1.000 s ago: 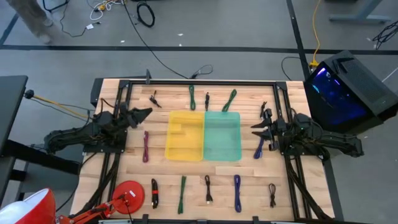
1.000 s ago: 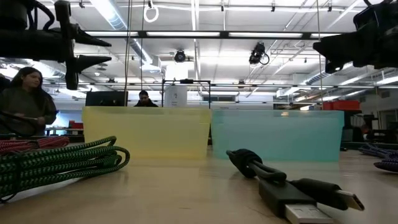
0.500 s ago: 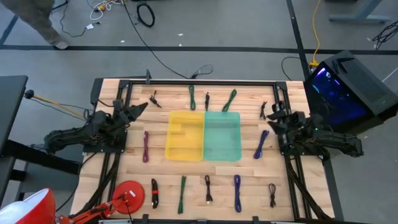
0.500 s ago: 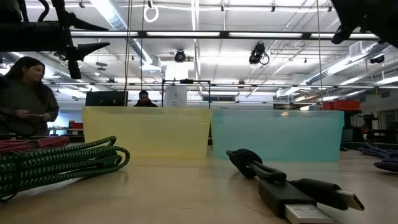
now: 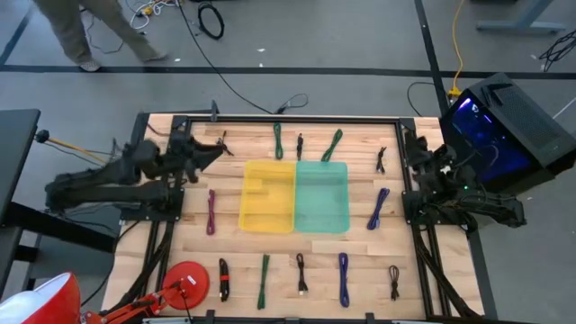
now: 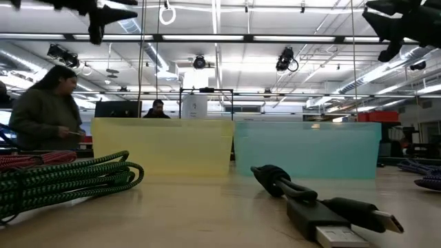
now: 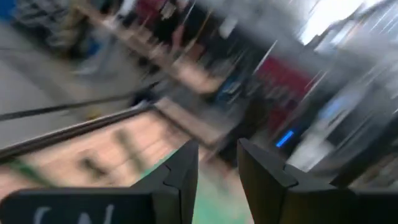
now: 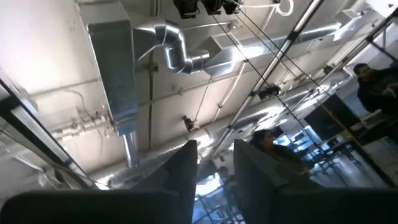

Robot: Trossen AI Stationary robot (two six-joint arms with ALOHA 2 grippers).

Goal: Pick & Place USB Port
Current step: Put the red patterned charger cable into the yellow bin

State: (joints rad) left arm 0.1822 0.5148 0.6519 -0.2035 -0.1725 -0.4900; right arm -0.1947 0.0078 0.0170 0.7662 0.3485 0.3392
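Several coiled USB cables lie flat on the wooden table. Among them are a purple one (image 5: 211,212) left of the yellow bin (image 5: 267,195), a purple one (image 5: 377,209) right of the teal bin (image 5: 322,196), and a black one (image 6: 324,207) close to the low camera. My left gripper (image 5: 216,151) (image 7: 217,168) hovers high above the table's far left part, open by a narrow gap and empty. My right gripper (image 5: 416,148) (image 8: 216,162) is raised at the far right and tipped up toward the ceiling, also narrowly open and empty.
Green and black cables (image 5: 278,139) lie along the far edge, and more cables (image 5: 343,277) along the near edge. A green braided cable (image 6: 62,180) shows near the low camera. A red round object (image 5: 187,281) sits at the near left. A person (image 6: 48,114) stands beyond the table.
My left gripper has risen well above the table, drifting slightly toward the far edge. My right gripper has pulled back from the purple cable toward the table's right and far edges, and has tipped upward. No cable has moved.
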